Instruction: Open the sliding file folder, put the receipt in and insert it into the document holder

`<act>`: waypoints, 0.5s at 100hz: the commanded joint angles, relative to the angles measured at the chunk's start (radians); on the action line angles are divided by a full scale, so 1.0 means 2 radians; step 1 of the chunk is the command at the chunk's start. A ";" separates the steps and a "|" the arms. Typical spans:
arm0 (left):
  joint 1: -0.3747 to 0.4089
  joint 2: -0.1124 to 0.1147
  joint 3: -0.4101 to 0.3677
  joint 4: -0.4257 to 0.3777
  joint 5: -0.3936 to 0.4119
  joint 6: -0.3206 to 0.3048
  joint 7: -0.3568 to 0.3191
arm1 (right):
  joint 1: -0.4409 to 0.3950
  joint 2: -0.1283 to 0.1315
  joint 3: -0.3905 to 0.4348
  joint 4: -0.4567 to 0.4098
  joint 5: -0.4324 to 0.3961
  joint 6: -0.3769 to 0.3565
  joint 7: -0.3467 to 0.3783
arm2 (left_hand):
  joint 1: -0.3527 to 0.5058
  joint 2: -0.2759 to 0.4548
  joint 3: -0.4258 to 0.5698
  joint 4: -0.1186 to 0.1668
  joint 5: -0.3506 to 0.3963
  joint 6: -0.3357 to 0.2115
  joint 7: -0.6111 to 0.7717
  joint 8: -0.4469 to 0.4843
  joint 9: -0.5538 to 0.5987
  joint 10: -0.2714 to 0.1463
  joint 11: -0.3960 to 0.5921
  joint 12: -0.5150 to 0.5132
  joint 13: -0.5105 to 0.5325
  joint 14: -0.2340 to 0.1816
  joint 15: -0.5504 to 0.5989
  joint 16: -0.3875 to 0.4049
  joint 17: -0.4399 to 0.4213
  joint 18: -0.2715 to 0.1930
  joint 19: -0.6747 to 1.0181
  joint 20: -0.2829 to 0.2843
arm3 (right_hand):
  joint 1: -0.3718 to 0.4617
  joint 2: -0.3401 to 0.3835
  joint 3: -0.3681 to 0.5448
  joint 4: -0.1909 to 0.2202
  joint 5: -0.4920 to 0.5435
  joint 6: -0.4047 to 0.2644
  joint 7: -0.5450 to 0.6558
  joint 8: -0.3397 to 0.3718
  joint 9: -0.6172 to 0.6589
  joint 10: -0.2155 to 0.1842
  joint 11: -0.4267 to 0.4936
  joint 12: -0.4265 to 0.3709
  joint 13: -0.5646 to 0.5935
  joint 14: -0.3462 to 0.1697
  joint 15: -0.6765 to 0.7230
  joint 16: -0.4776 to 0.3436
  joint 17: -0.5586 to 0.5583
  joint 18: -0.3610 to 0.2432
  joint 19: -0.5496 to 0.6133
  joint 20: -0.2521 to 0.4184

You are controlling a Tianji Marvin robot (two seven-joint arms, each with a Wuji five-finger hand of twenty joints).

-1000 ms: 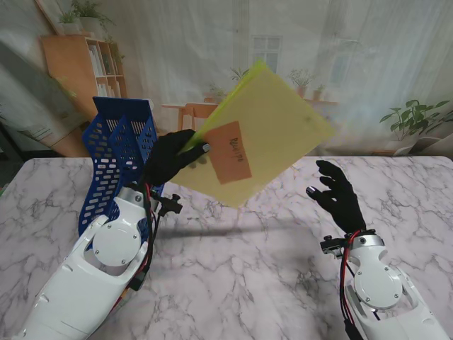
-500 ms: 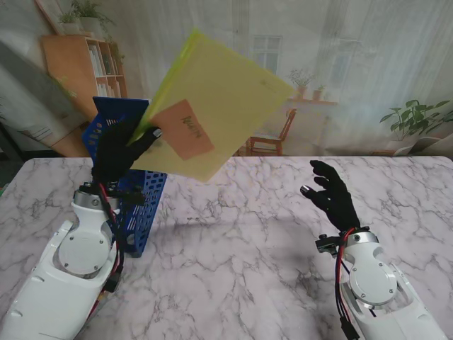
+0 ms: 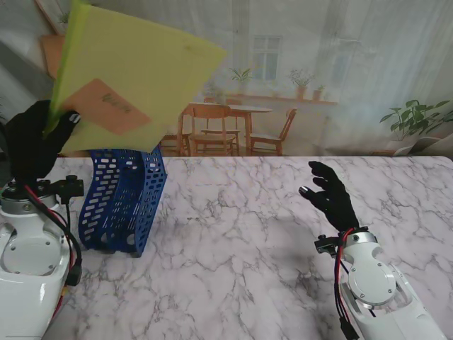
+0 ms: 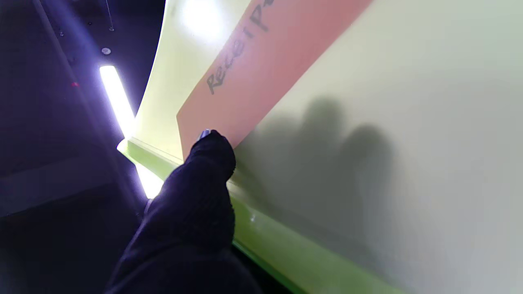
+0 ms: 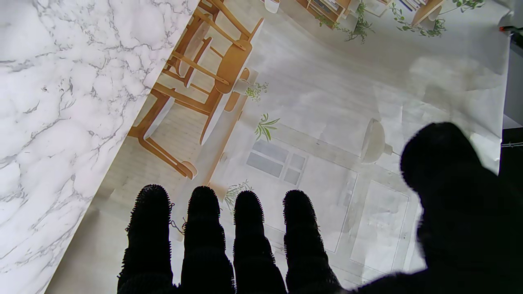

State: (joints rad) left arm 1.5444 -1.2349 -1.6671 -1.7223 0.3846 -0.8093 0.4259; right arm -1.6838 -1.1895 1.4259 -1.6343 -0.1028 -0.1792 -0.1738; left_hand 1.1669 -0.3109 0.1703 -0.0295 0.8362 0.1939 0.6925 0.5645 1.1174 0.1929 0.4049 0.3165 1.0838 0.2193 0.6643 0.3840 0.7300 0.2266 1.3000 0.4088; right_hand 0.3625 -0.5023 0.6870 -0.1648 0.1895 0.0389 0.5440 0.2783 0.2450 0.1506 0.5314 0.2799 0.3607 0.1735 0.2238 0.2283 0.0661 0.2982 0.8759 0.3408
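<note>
My left hand [image 3: 32, 142] is shut on the yellow-green sliding file folder [image 3: 152, 78], holding it high in the air at the far left, above the blue mesh document holder [image 3: 120, 202]. An orange receipt [image 3: 106, 106] shows through the folder's translucent sheet, close to my thumb. In the left wrist view the thumb [image 4: 204, 171] presses on the folder [image 4: 388, 163] at the receipt's [image 4: 261, 65] corner, beside the green slide bar. My right hand [image 3: 329, 195] hovers open over the table's right side, fingers [image 5: 204, 228] spread and holding nothing.
The white marble table [image 3: 241, 241] runs across the view. The document holder stands upright near its left edge, beside my left arm. A printed backdrop of a room hangs behind the table's far edge.
My left hand has swung the folder further up and over to the far left, above the document holder. The right hand has barely moved.
</note>
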 commanded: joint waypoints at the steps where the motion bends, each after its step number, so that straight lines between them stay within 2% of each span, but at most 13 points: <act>1: 0.005 -0.001 -0.012 -0.001 0.002 -0.009 0.004 | 0.000 -0.001 -0.003 0.001 -0.001 0.005 0.002 | 0.016 0.004 0.035 -0.001 0.005 -0.037 0.006 0.009 0.007 0.002 0.005 0.001 0.005 0.003 0.009 -0.003 0.020 -0.063 0.019 -0.008 | -0.019 0.009 0.017 0.009 -0.004 0.005 0.009 -0.010 0.004 -0.009 0.006 0.001 0.004 -0.022 -0.016 -0.008 0.001 -0.030 -0.004 -0.004; 17: 0.005 -0.009 -0.048 0.015 0.019 -0.038 0.021 | 0.002 -0.001 -0.006 0.002 -0.003 0.010 0.002 | 0.015 0.005 0.033 -0.001 0.004 -0.040 0.006 0.009 0.006 0.000 0.005 0.000 0.005 0.000 0.008 -0.003 0.018 -0.064 0.018 -0.009 | -0.019 0.009 0.022 0.008 0.000 0.005 0.011 -0.011 0.005 -0.009 0.006 0.001 0.004 -0.021 -0.016 -0.009 0.000 -0.031 -0.003 -0.005; 50: -0.021 -0.020 -0.075 0.086 0.076 -0.053 0.077 | 0.008 -0.001 -0.014 0.005 -0.004 0.021 0.003 | 0.019 0.011 0.026 -0.001 0.001 -0.041 0.004 0.005 0.000 -0.002 0.004 0.000 -0.003 0.000 0.005 -0.004 0.010 -0.063 0.015 -0.010 | -0.018 0.008 0.035 0.007 0.008 0.007 0.013 -0.012 0.007 -0.007 0.007 0.002 0.005 -0.022 -0.014 -0.010 0.002 -0.030 -0.001 -0.008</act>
State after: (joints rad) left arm 1.5130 -1.2685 -1.8152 -1.5741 0.5274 -0.9137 0.5792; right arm -1.6701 -1.1891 1.4033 -1.6308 -0.1085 -0.1466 -0.1718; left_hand 1.1665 -0.3109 0.1703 -0.0296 0.8362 0.1894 0.6926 0.5649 1.1174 0.1890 0.4052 0.3166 1.0839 0.2143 0.6644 0.3824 0.7301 0.2203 1.3001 0.4083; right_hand 0.3626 -0.5023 0.7349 -0.1648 0.1910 0.0392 0.5565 0.2742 0.2457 0.1509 0.5316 0.2799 0.3607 0.1733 0.2238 0.2264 0.0666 0.2980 0.8759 0.3408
